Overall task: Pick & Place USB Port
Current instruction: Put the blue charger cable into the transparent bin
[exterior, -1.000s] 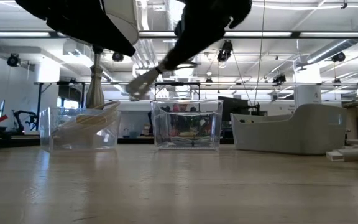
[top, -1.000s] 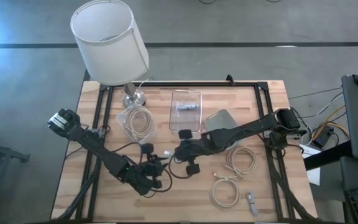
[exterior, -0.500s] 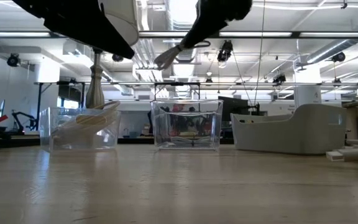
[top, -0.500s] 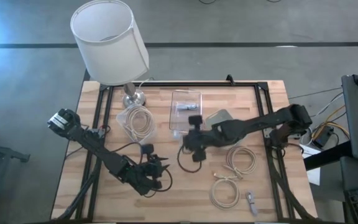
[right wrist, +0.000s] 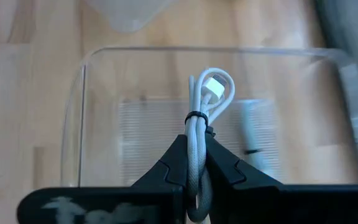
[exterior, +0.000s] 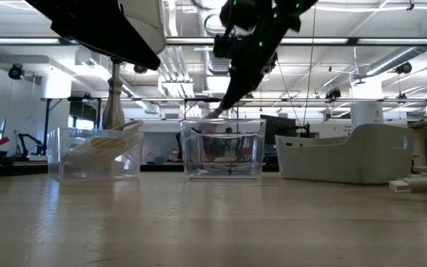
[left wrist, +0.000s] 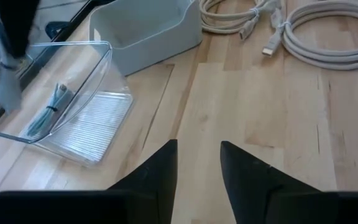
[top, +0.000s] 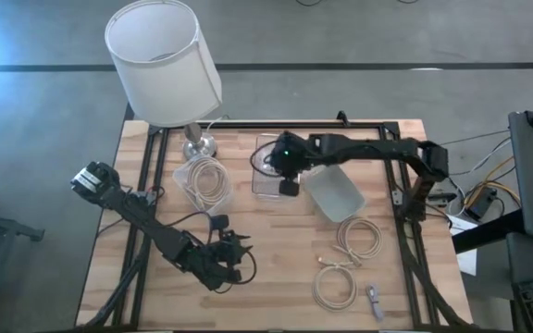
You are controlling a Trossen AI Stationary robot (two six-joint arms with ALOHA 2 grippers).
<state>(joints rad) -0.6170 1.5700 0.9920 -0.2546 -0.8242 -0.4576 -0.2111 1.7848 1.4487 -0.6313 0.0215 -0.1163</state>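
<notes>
My right gripper is shut on a pale grey USB cable bundle bound by a black tie. It hovers over the clear tray at the table's far middle. In the low view the bundle's tip points down at the tray's rim. Another small cable bundle lies on the tray's floor. My left gripper is open near the table's near-left part, above bare wood, touching nothing. My right gripper pinches the bundle between its two fingers, just behind the black tie. The looped end with the white connector sticks out past the fingertips. The fingers slant down from above, along the bundle. The bundle is lifted clear above the tray.
A lamp with a white shade stands at the far left. Beside the tray are a clear tub with a coiled cable and a grey bin. Coiled cables and a small adapter lie on the near right.
My right gripper has carried the cable bundle up from the table's middle toward the far edge. It rose first, then tipped downward over the clear tray, staying shut on the bundle.
</notes>
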